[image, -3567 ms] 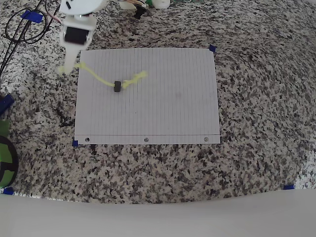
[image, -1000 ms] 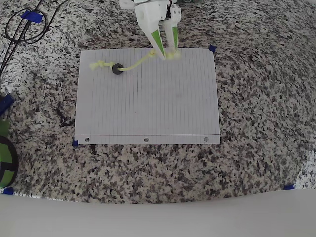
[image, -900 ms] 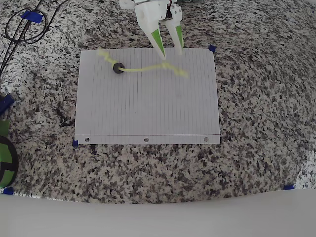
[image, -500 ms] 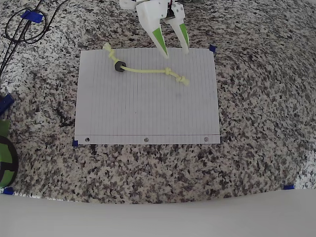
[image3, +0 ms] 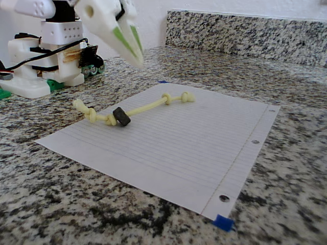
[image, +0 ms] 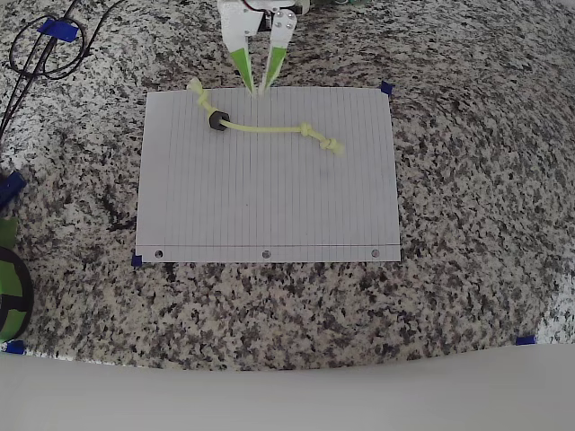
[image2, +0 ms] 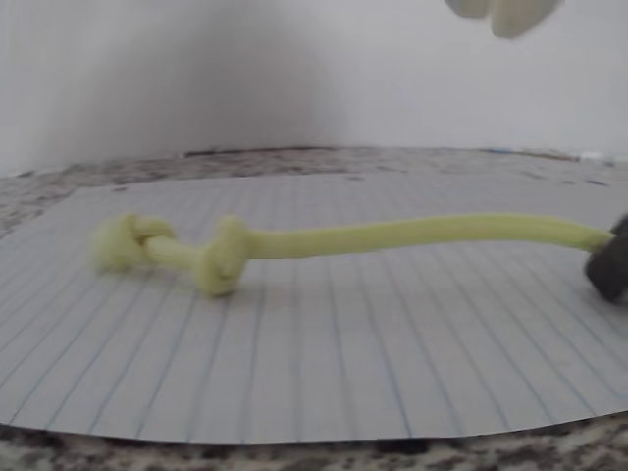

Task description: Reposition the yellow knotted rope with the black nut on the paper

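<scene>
The yellow knotted rope (image: 265, 129) lies along the paper's (image: 269, 206) top part, black nut (image: 215, 121) near its left knots. The end effector (image: 254, 90) hovers narrowly parted, empty, just above. Black cables (image: 40, 45) coil on the granite table (image: 467, 180), well apart; blue tape tabs mark two paper corners.

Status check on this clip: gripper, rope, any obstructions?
Gripper nearly closed, empty, above paper top edge. Yellow rope lying free on paper, black nut near left knot. Nothing obstructing.
</scene>
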Action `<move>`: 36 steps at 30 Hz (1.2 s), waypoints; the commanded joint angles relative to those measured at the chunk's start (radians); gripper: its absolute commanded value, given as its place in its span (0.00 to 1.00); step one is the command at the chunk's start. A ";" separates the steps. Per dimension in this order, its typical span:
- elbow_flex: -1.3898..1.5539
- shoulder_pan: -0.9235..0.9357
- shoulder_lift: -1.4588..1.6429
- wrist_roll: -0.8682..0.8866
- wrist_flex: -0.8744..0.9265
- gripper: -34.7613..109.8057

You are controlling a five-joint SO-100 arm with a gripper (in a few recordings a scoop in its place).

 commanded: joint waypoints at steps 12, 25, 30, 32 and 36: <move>-0.132 0.204 -0.523 -0.534 -0.115 0.24; -0.138 0.304 -0.680 -0.686 -0.255 0.24; -0.146 0.344 -0.715 -0.713 -0.290 0.24; -0.155 0.357 -0.724 -0.721 -0.310 0.24; -0.186 0.373 -0.746 -0.749 -0.351 0.24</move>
